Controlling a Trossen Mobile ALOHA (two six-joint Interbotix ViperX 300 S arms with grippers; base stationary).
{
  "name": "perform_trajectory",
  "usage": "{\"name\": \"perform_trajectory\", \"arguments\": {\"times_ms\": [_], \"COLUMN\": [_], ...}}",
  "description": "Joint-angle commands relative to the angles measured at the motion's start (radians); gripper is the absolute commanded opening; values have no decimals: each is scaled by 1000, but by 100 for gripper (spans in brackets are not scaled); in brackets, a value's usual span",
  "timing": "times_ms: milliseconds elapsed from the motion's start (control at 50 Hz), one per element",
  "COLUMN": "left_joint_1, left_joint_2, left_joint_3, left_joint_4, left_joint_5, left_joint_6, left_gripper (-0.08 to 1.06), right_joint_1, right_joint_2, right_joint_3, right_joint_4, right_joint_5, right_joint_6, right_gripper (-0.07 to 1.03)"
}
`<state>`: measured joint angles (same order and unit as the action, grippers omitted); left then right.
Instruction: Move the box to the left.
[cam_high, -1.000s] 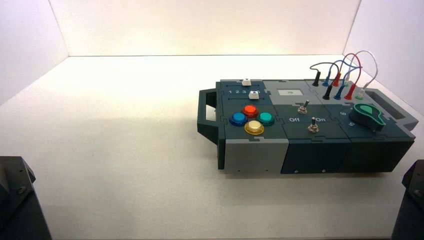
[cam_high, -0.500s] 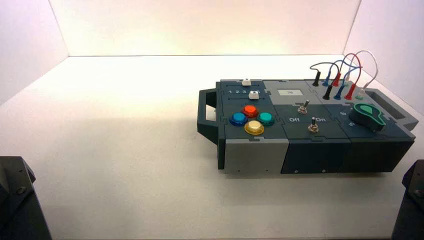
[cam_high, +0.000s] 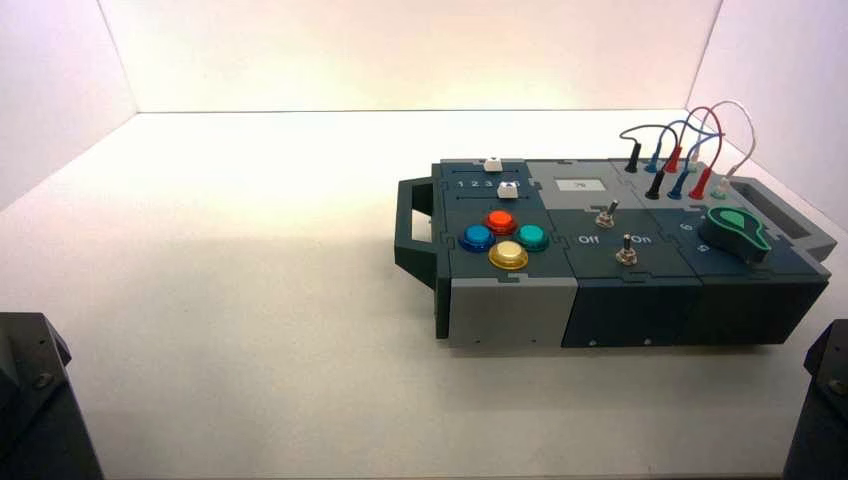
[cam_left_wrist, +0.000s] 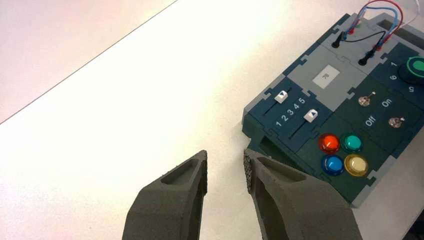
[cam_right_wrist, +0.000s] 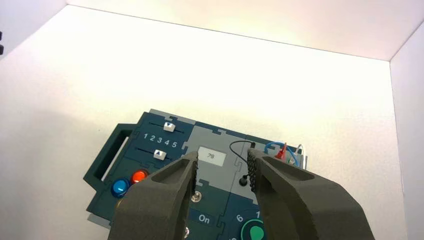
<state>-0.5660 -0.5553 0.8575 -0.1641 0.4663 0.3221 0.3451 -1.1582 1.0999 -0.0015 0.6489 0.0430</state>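
The box (cam_high: 620, 300), long, dark teal and grey, lies on the right half of the white table, with a handle (cam_high: 410, 230) at its left end. It is untouched. My left gripper (cam_left_wrist: 225, 162) hangs open above the bare table, well to the left of that handle (cam_left_wrist: 272, 147), with nothing between its fingers. The box (cam_left_wrist: 345, 100) stretches away from it. My right gripper (cam_right_wrist: 222, 167) hovers open in front of the box's right end, and it holds nothing. In the high view only dark arm parts show at the bottom corners.
Four coloured buttons (cam_high: 503, 240), two white sliders (cam_high: 500, 178), two toggle switches (cam_high: 615, 232), a green knob (cam_high: 738, 230) and looped wires (cam_high: 690, 150) sit on the box top. White walls close in the table; the right wall stands near the box's right handle (cam_high: 790, 220).
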Motion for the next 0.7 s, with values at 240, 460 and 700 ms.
{"name": "perform_trajectory", "arguments": {"times_ms": [240, 460, 700], "left_joint_1": [-12, -12, -12], "left_joint_2": [-9, -14, -5], "left_joint_3": [-23, -21, -21], "left_joint_4": [-2, 0, -2], "left_joint_5": [-5, -5, -3], "left_joint_6": [0, -2, 0], "left_gripper": [41, 41, 41], "right_joint_1": [-5, -5, -5], "right_joint_2": [11, 11, 9], "right_joint_3": [-18, -18, -18], "right_joint_4": [0, -2, 0], "right_joint_5": [-6, -6, -5], "right_joint_6": [5, 5, 5], "right_gripper": [53, 53, 53]}}
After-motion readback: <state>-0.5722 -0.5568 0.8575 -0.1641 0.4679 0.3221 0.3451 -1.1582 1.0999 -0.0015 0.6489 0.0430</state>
